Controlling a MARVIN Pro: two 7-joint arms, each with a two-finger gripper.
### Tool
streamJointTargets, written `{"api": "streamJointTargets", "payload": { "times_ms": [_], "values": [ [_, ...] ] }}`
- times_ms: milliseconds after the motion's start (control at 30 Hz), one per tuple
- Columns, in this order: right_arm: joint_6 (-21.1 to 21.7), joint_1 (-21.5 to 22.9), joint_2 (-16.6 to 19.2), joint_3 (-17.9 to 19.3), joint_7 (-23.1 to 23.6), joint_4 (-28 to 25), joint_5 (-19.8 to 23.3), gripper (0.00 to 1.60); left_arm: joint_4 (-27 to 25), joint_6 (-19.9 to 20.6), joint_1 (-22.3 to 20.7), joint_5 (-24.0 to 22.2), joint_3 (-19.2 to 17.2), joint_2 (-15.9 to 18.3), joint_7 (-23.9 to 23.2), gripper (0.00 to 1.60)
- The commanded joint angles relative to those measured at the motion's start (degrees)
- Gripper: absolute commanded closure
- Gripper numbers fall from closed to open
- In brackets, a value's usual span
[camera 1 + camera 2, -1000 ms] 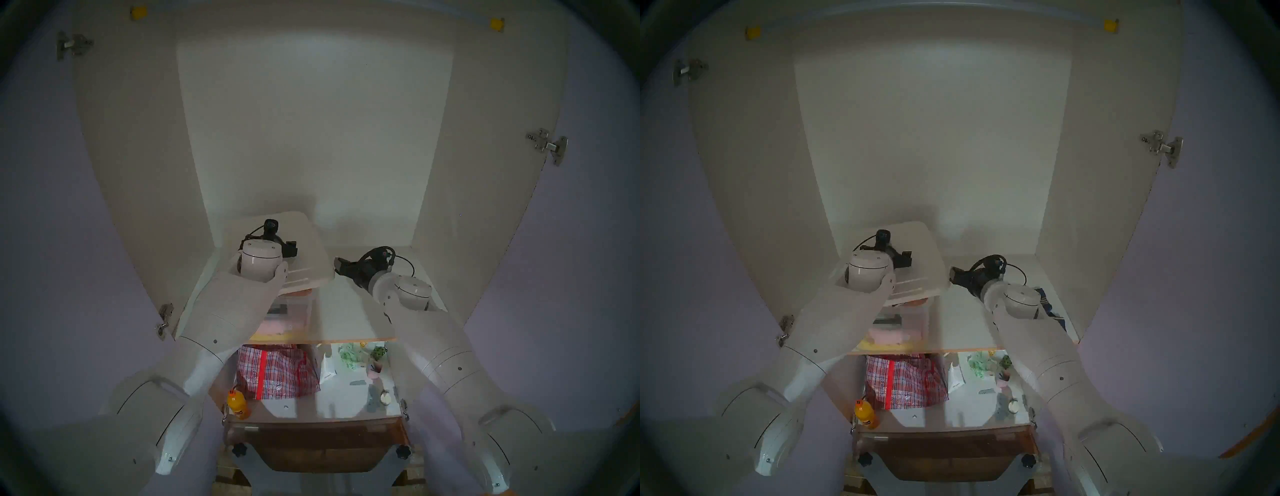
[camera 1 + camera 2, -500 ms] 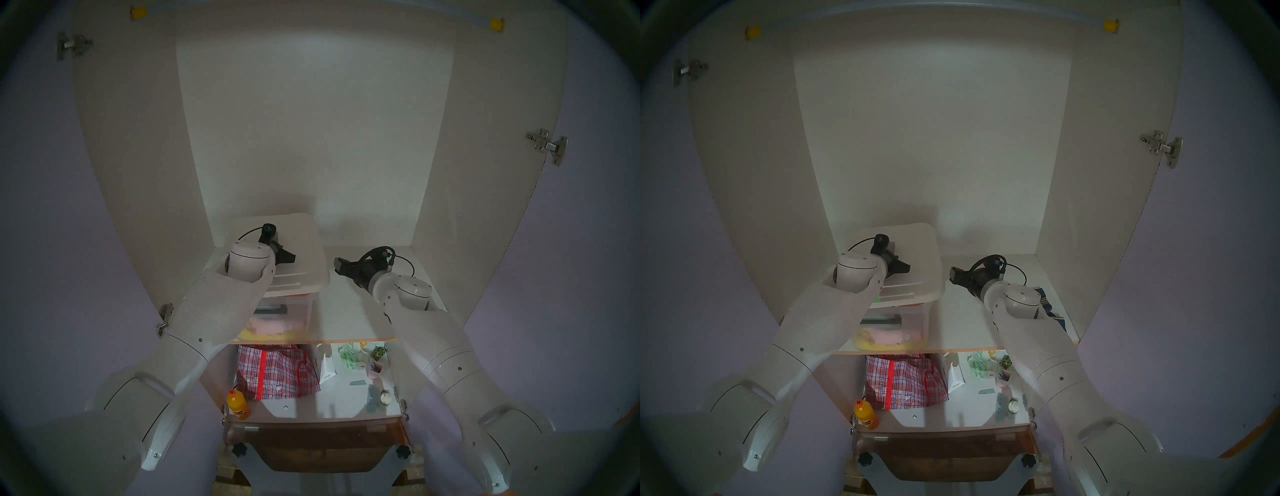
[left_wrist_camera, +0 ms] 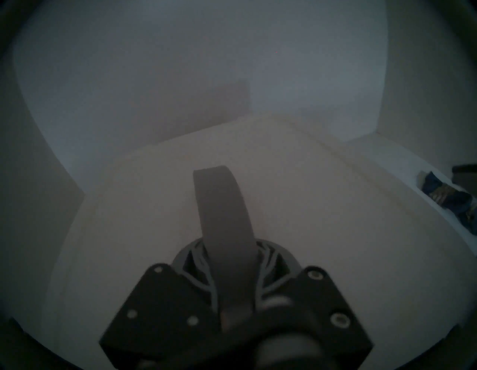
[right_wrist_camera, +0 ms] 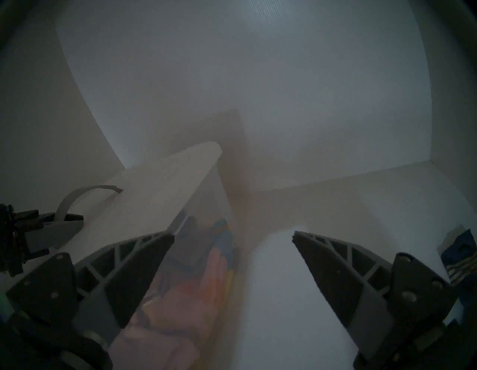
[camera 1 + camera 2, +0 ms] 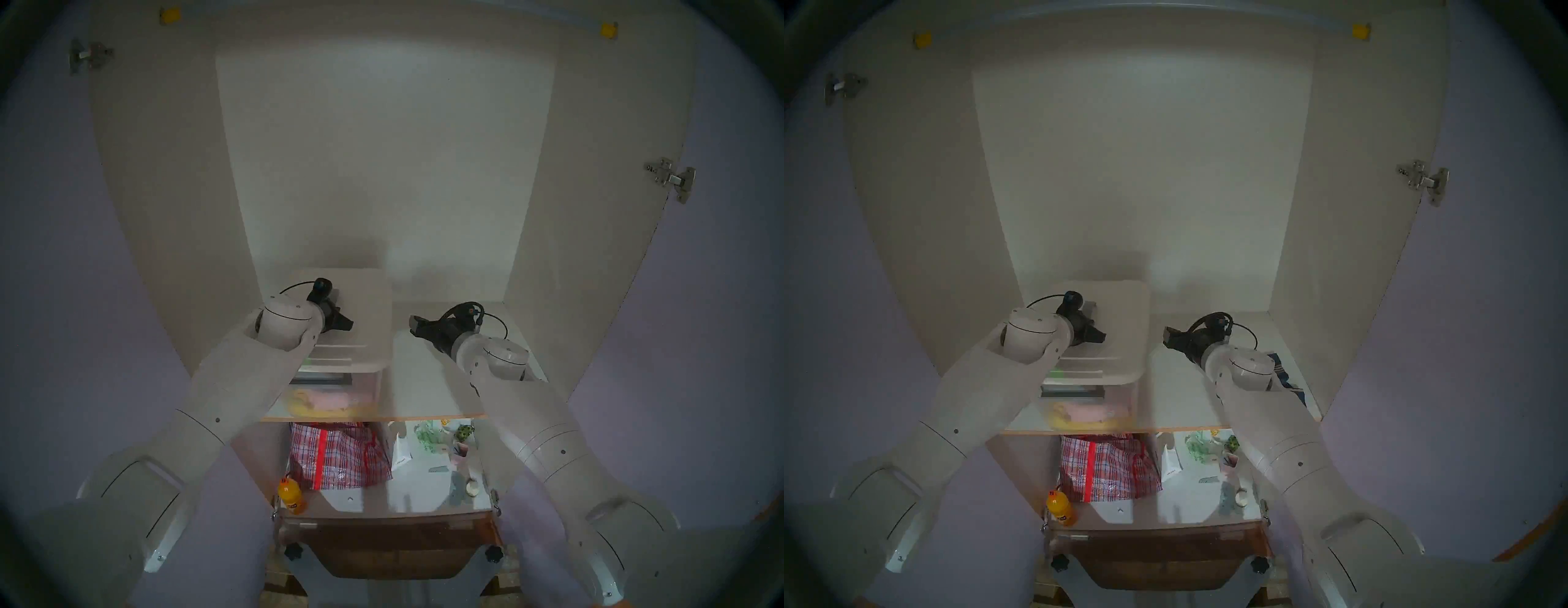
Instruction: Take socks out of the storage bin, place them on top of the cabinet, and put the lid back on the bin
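Observation:
The milky-white lid [image 5: 365, 305] [image 5: 1123, 314] [image 3: 309, 206] [image 4: 160, 186] lies level over the clear storage bin [image 5: 365, 386] [image 5: 1123, 395] [image 4: 201, 245] at the left of the cabinet shelf [image 5: 424, 382]. My left gripper [image 5: 348, 325] [image 5: 1100, 337] [image 3: 232, 263] is shut on the lid's grey arched handle [image 3: 222, 206] [image 4: 77, 196]. My right gripper [image 5: 413, 327] [image 5: 1168, 337] [image 4: 232, 235] hangs open and empty just right of the bin. Dark navy socks [image 5: 1280, 369] [image 3: 449, 199] [image 4: 462, 258] lie on the shelf at the far right, partly hidden behind my right wrist.
Pink and yellow cloth [image 5: 326, 401] shows through the bin's wall. Cabinet walls close in on the left, right and back. Below the shelf sit a red checked bag [image 5: 339, 454], an orange bottle [image 5: 292, 496] and small items [image 5: 441, 441].
The lid was tilted and raised; it has come down level onto the bin, and my left wrist has moved left. The right arm has stayed put.

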Motion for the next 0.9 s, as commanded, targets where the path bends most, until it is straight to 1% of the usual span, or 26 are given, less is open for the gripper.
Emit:
{"api": "streamJointTargets", "payload": {
  "times_ms": [0,33,67,100,200,233,267,300,333,367,400,433,500,533,567,600,667,767,800,867],
  "values": [
    [-1.1,1.36,-0.34,0.24,0.34,-1.51,-0.08,0.0,-1.54,1.24,-1.43,-0.78,-0.01,-0.44,-1.36,1.57],
    [-1.11,1.35,-0.34,0.25,0.34,-1.51,-0.08,0.0,-1.57,1.03,-1.28,-0.65,-0.1,-0.66,-0.75,1.52],
    [-1.11,1.35,-0.35,0.25,0.34,-1.51,-0.08,0.0,-1.4,1.03,-1.15,-0.58,-0.36,-1.14,0.29,1.5],
    [-1.11,1.35,-0.35,0.25,0.35,-1.51,-0.09,0.0,-1.2,0.66,-1.0,-0.78,-0.66,-1.42,0.52,1.55],
    [-1.12,1.35,-0.35,0.25,0.35,-1.51,-0.09,0.0,-0.95,0.66,-1.25,-0.86,-0.82,-1.69,0.88,1.57],
    [-1.1,1.35,-0.35,0.25,0.35,-1.51,-0.09,0.0,-1.11,0.35,-1.31,-0.96,-0.81,-1.55,0.66,1.38],
    [-1.1,1.35,-0.35,0.25,0.34,-1.51,-0.09,0.0,-1.26,0.51,-1.37,-1.08,-0.89,-1.53,0.66,1.38],
    [-1.09,1.36,-0.35,0.25,0.34,-1.51,-0.08,0.0,-1.37,0.51,-1.45,-1.48,-1.02,-1.39,0.17,0.97],
    [-1.07,1.36,-0.35,0.25,0.34,-1.51,-0.08,0.0,-1.78,0.22,-1.31,-1.91,-1.35,-1.33,0.0,0.0],
    [-1.06,1.36,-0.35,0.25,0.34,-1.51,-0.08,0.0,-2.71,1.51,-1.39,-2.42,-1.46,-1.01,-0.53,0.0],
    [-1.06,1.36,-0.35,0.25,0.34,-1.51,-0.08,0.0,-2.71,1.51,-1.39,-2.42,-1.46,-1.01,-0.53,0.0],
    [-1.03,1.37,-0.35,0.25,0.33,-1.5,-0.07,0.0,-4.15,3.37,-1.38,-2.95,-1.45,-0.46,-1.19,0.0],
    [-1.0,1.37,-0.35,0.26,0.32,-1.49,-0.07,0.0,-6.78,5.78,-0.79,-3.75,-2.12,0.07,-0.74,0.0],
    [-0.99,1.37,-0.35,0.26,0.32,-1.49,-0.07,0.0,-8.32,7.84,-0.56,-4.25,-2.62,0.3,-0.52,0.0],
    [-1.02,1.37,-0.35,0.26,0.33,-1.5,-0.07,0.0,-10.19,9.59,-0.4,-4.0,-2.33,1.28,-1.09,0.0],
    [-1.0,1.37,-0.35,0.26,0.33,-1.49,-0.07,0.0,-12.43,10.84,0.55,-5.07,-3.6,1.5,-1.06,0.0],
    [-1.0,1.37,-0.35,0.26,0.33,-1.49,-0.07,0.0,-16.21,13.34,1.28,-5.3,-4.35,2.61,-0.83,0.0],
    [-0.96,1.38,-0.35,0.26,0.32,-1.48,-0.06,0.0,-22.0,15.29,3.68,-6.02,-8.1,2.78,0.87,0.0],
    [-0.93,1.39,-0.36,0.26,0.31,-1.47,-0.06,0.0,-24.06,14.96,4.45,-6.04,-9.34,3.19,0.74,0.0],
    [-0.93,1.39,-0.36,0.26,0.31,-1.47,-0.06,0.0,-27.41,14.76,6.45,-6.71,-12.48,2.95,1.49,0.0]
  ]
}}
